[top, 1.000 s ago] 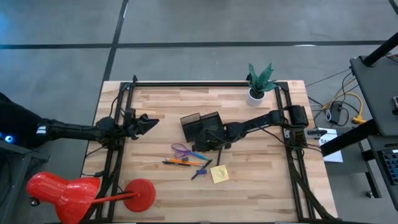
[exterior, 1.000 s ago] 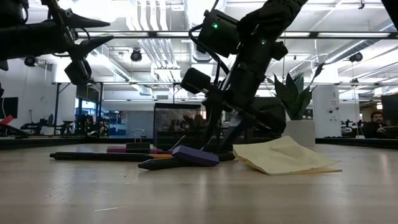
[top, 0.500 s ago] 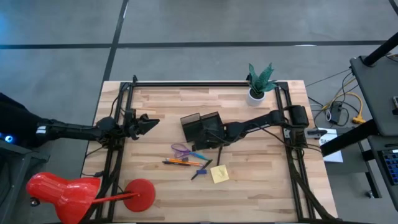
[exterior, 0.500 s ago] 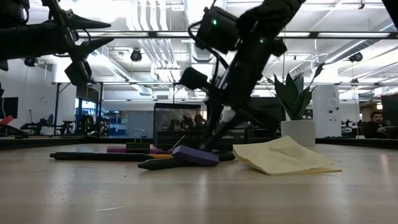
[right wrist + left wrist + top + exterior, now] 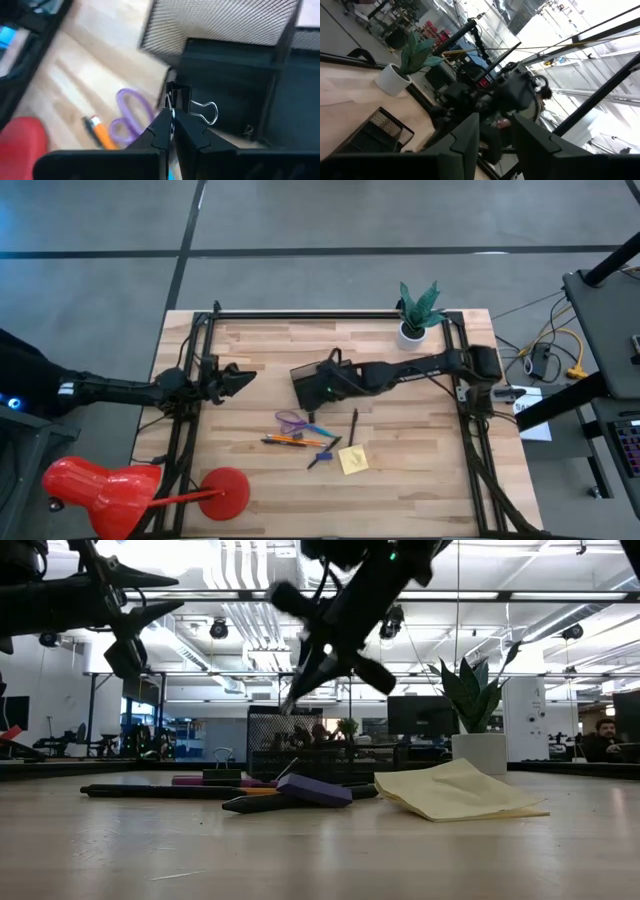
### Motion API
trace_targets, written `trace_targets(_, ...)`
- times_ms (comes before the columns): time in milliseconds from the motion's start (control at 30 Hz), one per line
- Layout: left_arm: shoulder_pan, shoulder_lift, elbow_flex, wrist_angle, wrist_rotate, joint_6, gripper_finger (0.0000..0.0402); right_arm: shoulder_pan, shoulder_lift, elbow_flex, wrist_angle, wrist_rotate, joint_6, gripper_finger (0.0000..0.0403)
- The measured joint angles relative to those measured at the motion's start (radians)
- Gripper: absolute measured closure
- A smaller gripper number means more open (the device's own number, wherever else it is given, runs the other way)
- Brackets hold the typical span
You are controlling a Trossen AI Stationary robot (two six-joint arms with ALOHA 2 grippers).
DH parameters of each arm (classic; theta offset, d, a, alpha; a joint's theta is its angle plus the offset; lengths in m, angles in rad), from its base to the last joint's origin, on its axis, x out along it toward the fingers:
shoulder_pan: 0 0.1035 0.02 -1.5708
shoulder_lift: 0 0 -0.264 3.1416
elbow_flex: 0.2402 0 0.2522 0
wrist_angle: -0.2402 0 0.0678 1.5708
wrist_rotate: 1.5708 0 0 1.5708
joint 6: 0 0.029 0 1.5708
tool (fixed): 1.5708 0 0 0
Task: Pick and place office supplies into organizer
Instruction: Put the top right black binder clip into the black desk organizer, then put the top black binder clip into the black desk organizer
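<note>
the right gripper (image 5: pixel 171 120) is up off the table, pinched tight on a small black binder clip (image 5: pixel 181 100), right over the black mesh organizer (image 5: pixel 320 380) near the table's middle. scissors (image 5: pixel 291 421), pencil (image 5: pixel 290 439), pens (image 5: pixel 353 426) and the yellow sticky pad (image 5: pixel 352 460) lie on the wood just in front. the left gripper (image 5: pixel 240 376) waits at the left edge, fingers parted around nothing.

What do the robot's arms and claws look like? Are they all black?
Yes, mostly. Both arms are dark and thin, built from jointed sections with chunky housings. The left claw ends in two pointed dark fingers, blocky and wedge-shaped up close. The right claw has two slim dark fingers tapering to narrow tips. A black cable loops off the right arm near its wrist.
</note>
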Motion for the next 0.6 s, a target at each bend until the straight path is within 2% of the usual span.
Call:
trace_targets(233,0.000,0.000,0.000,0.000,-0.014,0.002,0.0302,-0.043,0.086,0.053,0.002,-0.137,-0.044,0.0394)
trace_targets(333,0.000,-0.002,0.000,0.000,-0.014,0.002,0.0302,-0.043,0.109,0.073,0.002,-0.111,-0.050,0.0385)
trace_targets(500,0.000,-0.002,0.000,0.000,-0.014,-0.005,0.0302,-0.042,0.109,0.091,0.001,-0.047,-0.051,0.0330)
trace_targets(600,0.001,-0.002,0.000,0.000,-0.014,-0.005,0.0302,-0.043,0.109,0.112,0.000,-0.060,-0.037,0.0285)
